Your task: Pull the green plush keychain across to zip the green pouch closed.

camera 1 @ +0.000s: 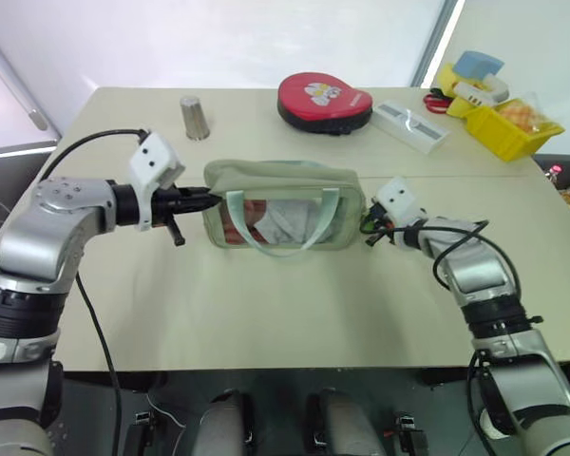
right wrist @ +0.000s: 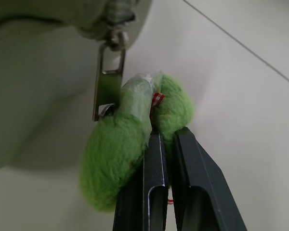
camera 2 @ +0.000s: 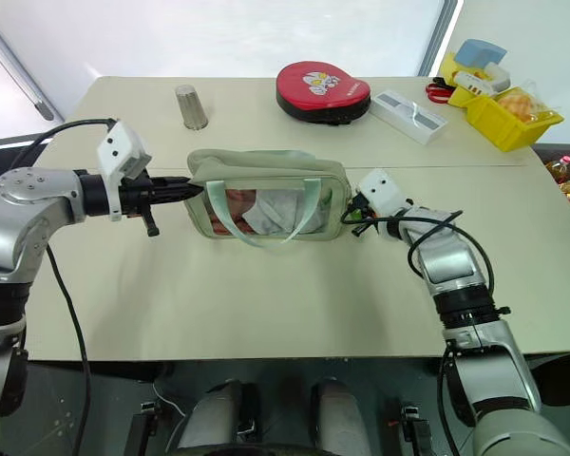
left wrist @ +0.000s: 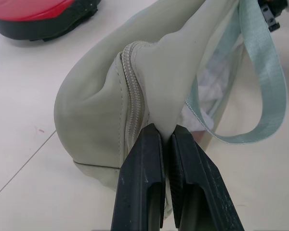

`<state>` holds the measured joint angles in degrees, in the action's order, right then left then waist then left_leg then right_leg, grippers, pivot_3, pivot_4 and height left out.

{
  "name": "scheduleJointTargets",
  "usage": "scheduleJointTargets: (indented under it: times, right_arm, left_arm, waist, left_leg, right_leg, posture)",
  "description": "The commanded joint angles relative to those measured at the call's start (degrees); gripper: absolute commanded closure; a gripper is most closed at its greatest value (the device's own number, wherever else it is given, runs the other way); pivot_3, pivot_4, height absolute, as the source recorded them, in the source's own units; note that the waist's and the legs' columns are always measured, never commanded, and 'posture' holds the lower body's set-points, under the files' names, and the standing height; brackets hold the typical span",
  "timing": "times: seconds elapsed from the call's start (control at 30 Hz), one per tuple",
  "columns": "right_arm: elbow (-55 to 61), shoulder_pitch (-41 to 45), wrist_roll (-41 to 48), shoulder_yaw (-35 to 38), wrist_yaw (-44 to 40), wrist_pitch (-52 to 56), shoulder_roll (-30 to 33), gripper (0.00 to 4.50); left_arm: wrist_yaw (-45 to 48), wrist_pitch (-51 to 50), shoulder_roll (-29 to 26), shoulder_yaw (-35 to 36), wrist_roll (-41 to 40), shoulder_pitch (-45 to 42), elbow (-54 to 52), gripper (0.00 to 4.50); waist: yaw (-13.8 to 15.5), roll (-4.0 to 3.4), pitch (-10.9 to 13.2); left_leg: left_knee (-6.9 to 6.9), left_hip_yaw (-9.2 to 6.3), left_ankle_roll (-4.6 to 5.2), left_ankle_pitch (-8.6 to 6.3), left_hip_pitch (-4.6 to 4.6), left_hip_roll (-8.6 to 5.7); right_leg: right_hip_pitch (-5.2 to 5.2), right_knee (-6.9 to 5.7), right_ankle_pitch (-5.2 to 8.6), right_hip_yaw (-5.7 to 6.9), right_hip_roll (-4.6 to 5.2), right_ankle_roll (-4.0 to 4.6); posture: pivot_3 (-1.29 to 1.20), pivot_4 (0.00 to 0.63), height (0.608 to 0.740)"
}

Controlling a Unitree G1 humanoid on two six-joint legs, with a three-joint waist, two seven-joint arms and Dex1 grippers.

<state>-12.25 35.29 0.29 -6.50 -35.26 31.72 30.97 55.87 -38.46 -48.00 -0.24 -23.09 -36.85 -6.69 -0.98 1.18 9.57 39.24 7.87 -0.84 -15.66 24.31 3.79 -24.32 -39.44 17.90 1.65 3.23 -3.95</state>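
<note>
The table (camera 1: 266,313) is a pale, smooth slab, and mid-table lies the pouch (camera 1: 283,180): soft sage-green fabric, rectangular, with a clear window on the front and two light-green straps looping over it. The left gripper (camera 1: 212,200) is clamped tight on the pouch's end fabric beside the zipper (left wrist: 134,96), pinning that end towards the table's left edge. From the wrist view the zipper teeth there look meshed. At the pouch's opposite end, towards the right edge, the right gripper (right wrist: 164,142) is pinched shut on the keychain (right wrist: 130,154), a fuzzy bright-green ball with a speck of red, hanging by a flat metal pull (right wrist: 107,82) at the pouch's corner. So the slider looks to sit at the far end of its run; by my reading the zip is closed or all but closed, and what's left is letting go. Along the far edge: a glossy red round case (camera 1: 324,102), then a small metal cup (camera 1: 195,118), tapered and dull-grey.
</note>
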Motion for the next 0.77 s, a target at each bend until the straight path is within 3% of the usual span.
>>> scheduleJointTargets:
  times: [0.03,0.13,0.17,0.23,0.43,0.47,0.6,0.77]
  right_arm:
    - [-1.48,1.55,0.96,2.02,0.52,0.43,-0.48,4.45]
    - [-2.31,4.11,2.72,4.24,-0.45,0.45,0.08,4.45]
    - [-2.32,5.13,3.69,5.09,-1.56,0.91,0.72,4.14]
    - [-2.06,7.41,5.64,6.64,-4.15,2.20,2.46,3.39]
    - [0.51,16.06,10.97,6.76,-17.49,7.69,12.47,0.20]
    - [0.84,17.22,11.95,6.41,-19.91,8.58,14.00,0.01]
    - [3.93,21.61,17.41,5.03,-32.83,10.51,19.83,0.01]
    - [8.55,21.83,20.79,4.75,-37.37,11.59,20.82,0.01]
  left_arm:
    - [-0.69,-0.34,-0.87,1.34,0.39,-0.27,-0.56,4.50]
    - [-1.10,-0.27,-0.78,1.51,0.37,-0.04,-0.54,4.50]
    - [-1.26,-0.24,-0.62,1.65,0.20,-0.03,-0.54,4.14]
    - [-1.12,-0.83,-0.52,2.27,-0.81,-0.34,-0.35,3.39]
    - [2.18,-3.15,-3.96,5.65,-3.61,-3.60,3.58,0.29]
    - [2.95,-3.64,-4.84,6.22,-4.19,-4.13,4.26,0.03]
    - [6.81,-3.69,-10.04,7.73,-4.63,-6.90,9.19,0.03]
    - [9.05,-0.53,-12.66,8.02,-2.99,-8.39,13.97,0.03]
  waist:
    - [-0.06,0.00,0.00]
    - [-0.05,0.00,0.00]
    - [-0.03,0.00,0.00]
    - [0.00,0.00,0.00]
    - [0.05,-0.02,0.04]
    - [0.06,-0.03,0.04]
    - [-0.14,-0.03,0.04]
    - [-0.01,-0.02,0.04]
  left_leg:
    - [0.00,0.00,0.00,0.00,-0.02,0.00]
    - [-0.01,0.00,0.00,0.00,-0.02,0.00]
    - [-0.01,0.00,0.00,0.00,-0.02,0.00]
    - [-0.01,0.00,0.00,0.00,-0.01,0.00]
    - [-0.02,-0.01,0.01,0.00,0.03,0.00]
    - [-0.03,-0.01,0.01,-0.01,0.08,0.00]
    - [-0.10,0.01,0.02,-0.01,0.09,0.00]
    - [-0.06,0.01,0.03,-0.02,0.07,0.01]
  right_leg:
    - [0.01,0.00,0.00,0.00,0.00,0.00]
    - [0.01,0.00,0.00,0.00,-0.01,0.00]
    - [0.01,0.00,0.00,0.00,-0.01,0.00]
    - [0.00,0.00,0.00,-0.01,-0.01,0.00]
    - [-0.04,0.01,0.00,-0.01,-0.01,0.00]
    - [-0.09,0.03,0.00,0.00,-0.01,0.00]
    - [-0.13,0.10,0.00,-0.01,-0.04,0.00]
    - [-0.11,0.09,0.00,0.00,-0.05,0.00]
  posture:
    - [0.00,0.150,0.740]
    - [0.00,0.150,0.740]
    - [0.00,0.150,0.740]
    - [0.00,0.150,0.740]
    - [0.00,0.150,0.740]
    - [0.00,0.150,0.740]
    - [0.00,0.150,0.740]
    - [0.00,0.150,0.740]
